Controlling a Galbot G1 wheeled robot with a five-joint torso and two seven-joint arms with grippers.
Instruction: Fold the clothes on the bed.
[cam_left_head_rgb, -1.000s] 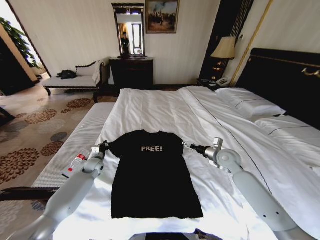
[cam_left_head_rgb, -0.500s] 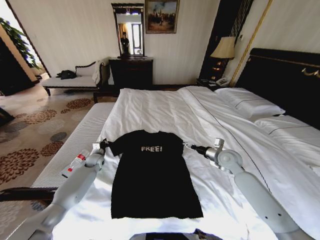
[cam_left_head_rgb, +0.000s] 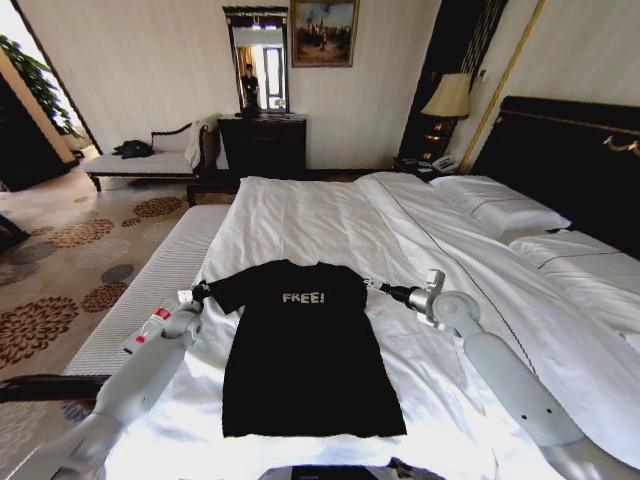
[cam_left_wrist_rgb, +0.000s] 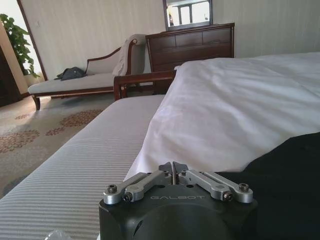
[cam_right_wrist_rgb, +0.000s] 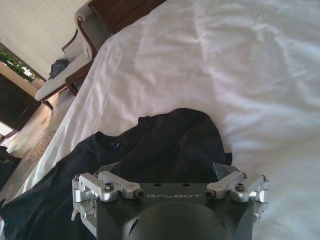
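Small black soft fabric top (cam_left_head_rgb: 308, 350) lies flat on the white-sheeted bed (cam_left_head_rgb: 320, 215), left gripper (cam_left_head_rgb: 197, 292) jaws closed at left sleeve, right gripper (cam_left_head_rgb: 374, 286) jaws spread over right sleeve; light, floppy, best pinched at sleeves.

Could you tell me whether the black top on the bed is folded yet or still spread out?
Spread out: the black soft fabric top lies flat on the white bed, "FREE!" lettering showing, left sleeve out sideways.
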